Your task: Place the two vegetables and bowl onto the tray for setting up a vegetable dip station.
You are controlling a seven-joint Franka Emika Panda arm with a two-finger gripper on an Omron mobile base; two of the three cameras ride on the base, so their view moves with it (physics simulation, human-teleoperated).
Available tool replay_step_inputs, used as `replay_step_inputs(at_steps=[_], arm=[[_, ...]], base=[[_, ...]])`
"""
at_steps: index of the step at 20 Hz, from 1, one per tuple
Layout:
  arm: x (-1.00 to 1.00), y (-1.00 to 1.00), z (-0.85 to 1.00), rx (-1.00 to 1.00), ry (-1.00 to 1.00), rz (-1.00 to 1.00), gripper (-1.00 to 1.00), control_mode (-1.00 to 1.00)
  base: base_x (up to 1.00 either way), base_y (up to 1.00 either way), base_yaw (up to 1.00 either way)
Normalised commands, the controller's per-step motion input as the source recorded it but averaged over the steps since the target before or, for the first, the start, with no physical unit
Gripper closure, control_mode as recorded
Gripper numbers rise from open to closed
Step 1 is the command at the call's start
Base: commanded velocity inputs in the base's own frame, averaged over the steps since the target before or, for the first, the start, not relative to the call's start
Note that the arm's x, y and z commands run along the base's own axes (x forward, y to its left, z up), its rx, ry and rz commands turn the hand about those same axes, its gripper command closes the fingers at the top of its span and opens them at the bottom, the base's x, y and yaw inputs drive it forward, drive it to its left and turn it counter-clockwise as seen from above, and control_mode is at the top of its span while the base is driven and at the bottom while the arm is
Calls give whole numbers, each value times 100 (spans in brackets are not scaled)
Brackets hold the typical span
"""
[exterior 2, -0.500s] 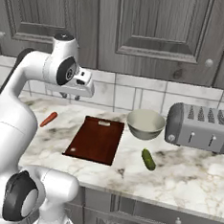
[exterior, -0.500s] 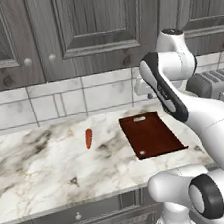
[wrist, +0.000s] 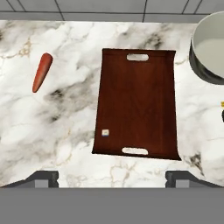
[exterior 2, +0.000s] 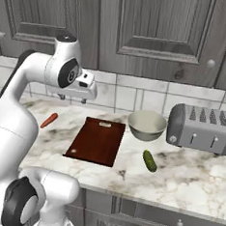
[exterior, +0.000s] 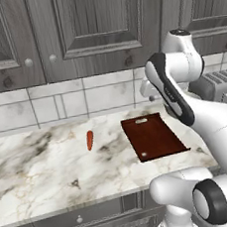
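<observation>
fingers: two small dark finger tips (wrist: 43, 177) at bottom of hand view, spread wide apart, nothing betw. them; gripper (wrist: 112, 178) holds nothing, hangs above the counter.
gripper, side views: white hand w/ grey underside (exterior 2: 77, 95) up near the tiled backsplash, over the tray's far end; tips too small to tell there.
tray: 1 flat rectangular dark reddish-brown tray w/ low rim (wrist: 136, 103), bare; handle slot at each short end in hand view, small pale sticker near one corner. Also at (exterior 2: 97, 140) and (exterior: 153, 137).
vegs: 2. Slim orange-red carrot (wrist: 42, 71) on marble, well apart from tray, on its left; also (exterior: 90, 139), (exterior 2: 49, 120). Short dark green cucumber (exterior 2: 149, 161) on marble just off tray's right front corner.
bowl: 1 round grey-beige bowl, greenish-cream inside (exterior 2: 147, 124), near tray's far right corner, not touching; cut by frame edge in hand view (wrist: 209, 48).
toaster: 1 grey slotted toaster (exterior 2: 203, 127), right of bowl, close beside it.
view diffs: right base view gives cucumber + whole bowl; left base view has arm covering that side.
edges/room: white-grey marble counter (exterior: 37, 174), open stretch betw. carrot and tray; front edge runs just below tray.
</observation>
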Motion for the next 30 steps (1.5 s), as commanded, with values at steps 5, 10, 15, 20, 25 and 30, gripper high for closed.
replay_step_inputs(at_steps=[5,10,15,20,25,30], arm=[[-25,-23,-8,0,-7,0,-100,-100],[-19,-30,-17,-2,-7,0,-100,-100],[-12,-28,-22,-9,-6,0,-100,-100],[-5,-25,-25,-13,-5,0,-100,-100],[0,-21,-22,-10,0,0,-100,-100],[0,-21,-19,-7,0,5,-100,-100]], base=[[0,0,0],[0,0,0],[0,0,0],[0,0,0],[0,0,0],[0,0,0]])
